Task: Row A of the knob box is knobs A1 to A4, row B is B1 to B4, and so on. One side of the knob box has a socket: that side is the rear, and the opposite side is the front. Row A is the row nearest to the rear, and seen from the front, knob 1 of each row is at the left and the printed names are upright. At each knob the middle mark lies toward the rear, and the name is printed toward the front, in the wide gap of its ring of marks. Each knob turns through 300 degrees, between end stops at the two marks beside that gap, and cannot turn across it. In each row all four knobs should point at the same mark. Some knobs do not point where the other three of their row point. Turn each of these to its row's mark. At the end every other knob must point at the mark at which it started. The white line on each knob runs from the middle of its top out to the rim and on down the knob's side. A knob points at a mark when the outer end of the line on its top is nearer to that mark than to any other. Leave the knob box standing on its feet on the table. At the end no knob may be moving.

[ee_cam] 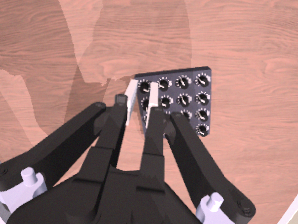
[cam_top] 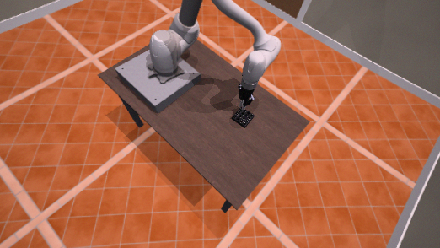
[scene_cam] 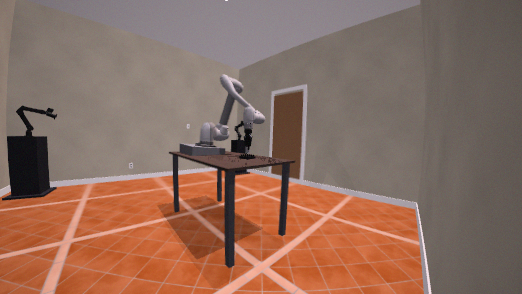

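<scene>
The black knob box (cam_top: 244, 115) (scene_cam: 244, 157) (ee_cam: 189, 92) stands on the dark wooden table (cam_top: 211, 139) (scene_cam: 220, 159) (ee_cam: 220, 16), right of the middle. Its grid of small knobs shows in the wrist view, but the white lines are too small to read. My gripper (cam_top: 244, 106) (scene_cam: 246, 148) (ee_cam: 143, 91) points straight down, just above the box's left edge as the wrist view shows it. Its fingers stand a narrow gap apart. A corner knob shows between the fingertips, below them. I cannot see the fingers touching it. Part of the box's left column is hidden behind the fingers.
The arm's grey base plate (cam_top: 147, 86) (scene_cam: 200, 149) sits at the table's far left end. The table's right edge is some way from the box. A black pedestal (scene_cam: 27, 165) with a small arm stands by the far wall. A brown door (scene_cam: 286, 132) is behind the table.
</scene>
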### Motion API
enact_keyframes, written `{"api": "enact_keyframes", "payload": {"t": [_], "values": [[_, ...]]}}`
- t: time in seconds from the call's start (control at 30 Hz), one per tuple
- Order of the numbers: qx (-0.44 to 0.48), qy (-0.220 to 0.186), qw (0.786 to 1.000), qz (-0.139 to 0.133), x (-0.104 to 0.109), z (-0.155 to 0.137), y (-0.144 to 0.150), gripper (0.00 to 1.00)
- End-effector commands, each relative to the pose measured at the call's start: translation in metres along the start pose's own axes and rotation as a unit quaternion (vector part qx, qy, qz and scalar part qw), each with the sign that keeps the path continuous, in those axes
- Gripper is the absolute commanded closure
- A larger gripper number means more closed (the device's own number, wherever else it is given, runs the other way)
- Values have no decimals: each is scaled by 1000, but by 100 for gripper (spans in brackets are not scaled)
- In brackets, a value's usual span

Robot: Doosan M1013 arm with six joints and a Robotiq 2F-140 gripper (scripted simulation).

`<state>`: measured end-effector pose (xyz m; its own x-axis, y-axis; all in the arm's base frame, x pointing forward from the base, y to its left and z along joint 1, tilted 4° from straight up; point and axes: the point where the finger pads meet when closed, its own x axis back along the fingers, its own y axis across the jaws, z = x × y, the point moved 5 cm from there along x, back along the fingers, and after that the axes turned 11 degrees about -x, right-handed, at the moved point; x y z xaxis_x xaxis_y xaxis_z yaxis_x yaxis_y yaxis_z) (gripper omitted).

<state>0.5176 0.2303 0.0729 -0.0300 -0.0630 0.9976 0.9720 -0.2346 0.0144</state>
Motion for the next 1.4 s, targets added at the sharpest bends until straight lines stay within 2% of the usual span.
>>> {"api": "enact_keyframes", "payload": {"t": [0.0, 0.6, 1.37], "values": [[0, 0, 1000, 0, 0, 0, 0, 88], [0, 0, 1000, 0, -1, 0, 0, 88], [0, 0, 1000, 0, -14, 0, 0, 88]]}}
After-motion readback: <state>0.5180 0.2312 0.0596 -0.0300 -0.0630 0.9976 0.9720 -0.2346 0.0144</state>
